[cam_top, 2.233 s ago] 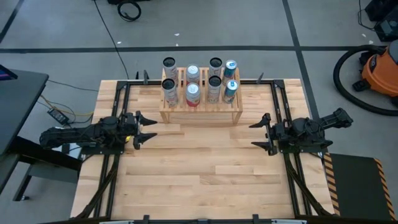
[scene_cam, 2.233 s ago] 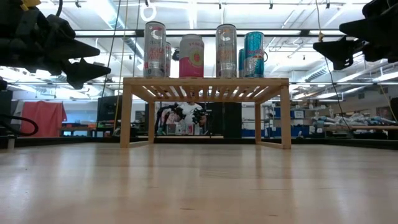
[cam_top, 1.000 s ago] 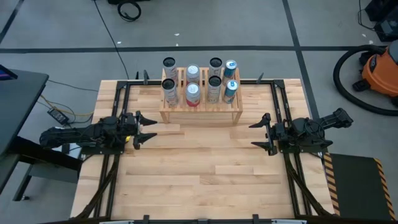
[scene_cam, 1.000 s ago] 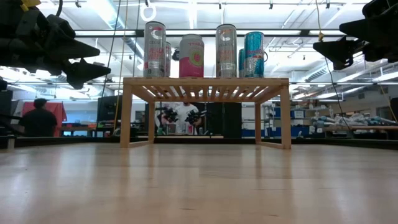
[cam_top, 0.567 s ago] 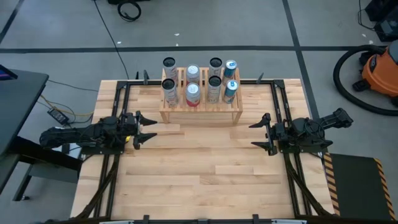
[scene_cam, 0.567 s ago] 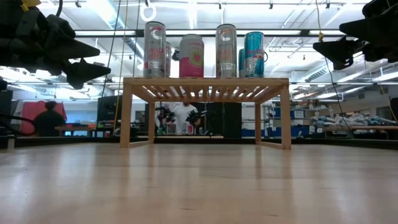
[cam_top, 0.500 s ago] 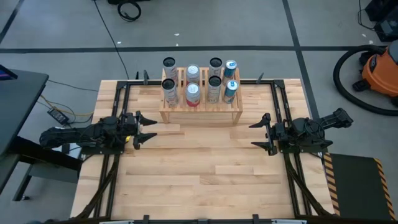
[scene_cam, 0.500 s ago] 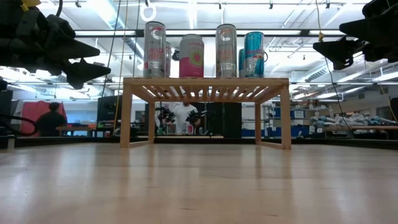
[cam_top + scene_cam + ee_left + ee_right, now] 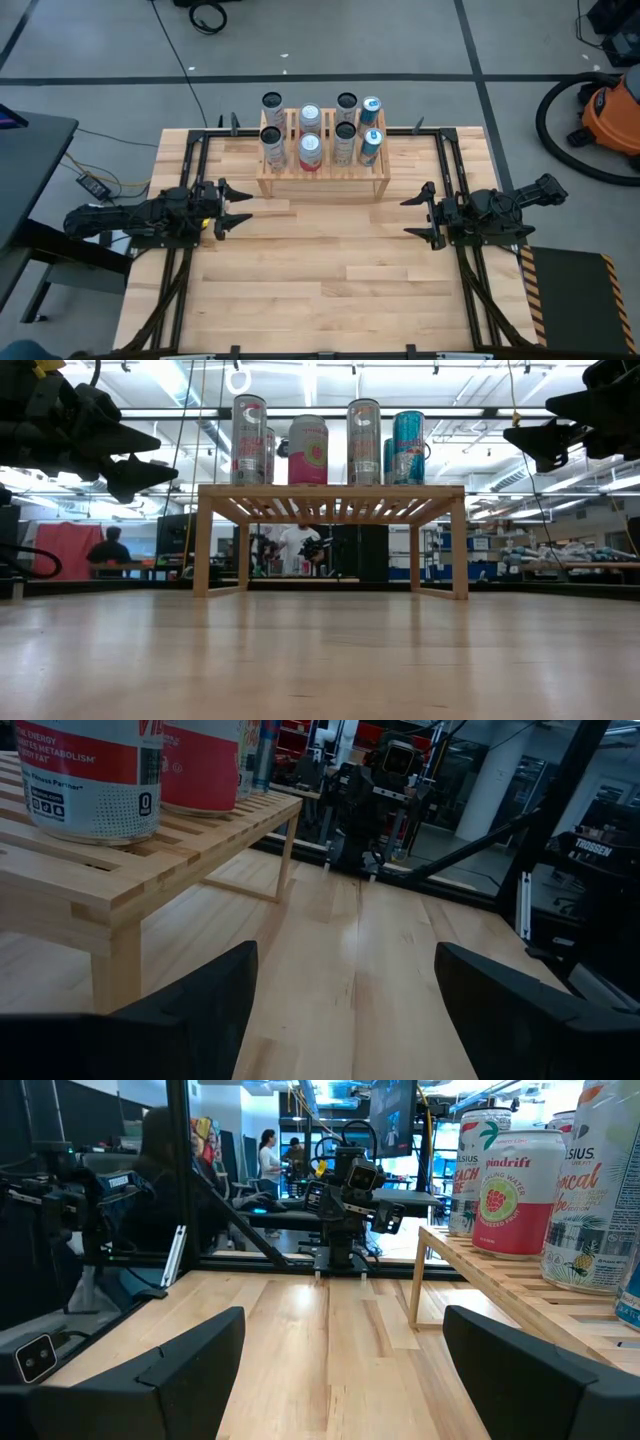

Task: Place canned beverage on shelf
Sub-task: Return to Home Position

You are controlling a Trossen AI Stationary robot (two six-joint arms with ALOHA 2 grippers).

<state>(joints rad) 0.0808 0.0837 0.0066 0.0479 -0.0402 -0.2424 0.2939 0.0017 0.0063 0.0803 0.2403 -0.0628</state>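
Observation:
The pale wooden shelf point(image 9: 322, 172) stands at the table's far middle on its legs, with several cans upright on its slatted top: silver ones point(image 9: 271, 140), red-and-white ones point(image 9: 310, 150) and teal ones point(image 9: 370, 143). In the low view the cans point(image 9: 308, 450) line the shelf top point(image 9: 330, 490). My left gripper point(image 9: 238, 206) hovers open at the table's left, level, nothing between its fingers. My right gripper point(image 9: 412, 216) hovers open at the table's right, also with nothing in it. Each wrist view shows the shelf edge point(image 9: 130, 870) point(image 9: 500, 1280) and the other arm beyond.
Bare wood table point(image 9: 320, 270) spreads in front of the shelf. Black frame rails point(image 9: 190, 160) run along the table's sides. An orange vacuum point(image 9: 610, 115) stands on the floor at the far right. People move in the room behind point(image 9: 112, 545).
Both arms and the cans have kept still. Only people around the table have moved: a dark-clothed one has appeared at the left in the low view, and someone has come in at the high view's bottom left corner.

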